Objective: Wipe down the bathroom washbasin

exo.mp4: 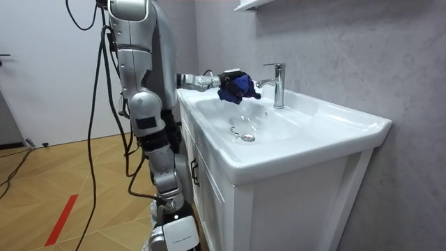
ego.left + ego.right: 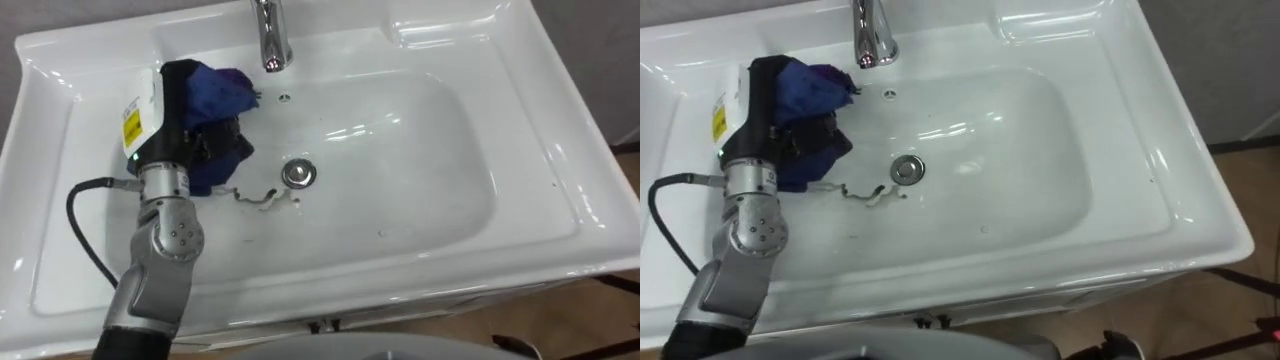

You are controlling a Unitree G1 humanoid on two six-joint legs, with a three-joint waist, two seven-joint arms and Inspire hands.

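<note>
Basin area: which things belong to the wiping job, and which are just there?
Job:
left hand, shut on the blue cloth
basin
streaky dirt beside the drain

Just there:
tap
drain

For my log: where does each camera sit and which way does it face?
Left eye view: on the head, looking down into the basin; left hand gripping the blue cloth shows.
Right eye view: just beside it, same scene, same hand.
Room view: off in the room, facing basin and wall; the standing robot shows.
All share faucet and cloth.
</note>
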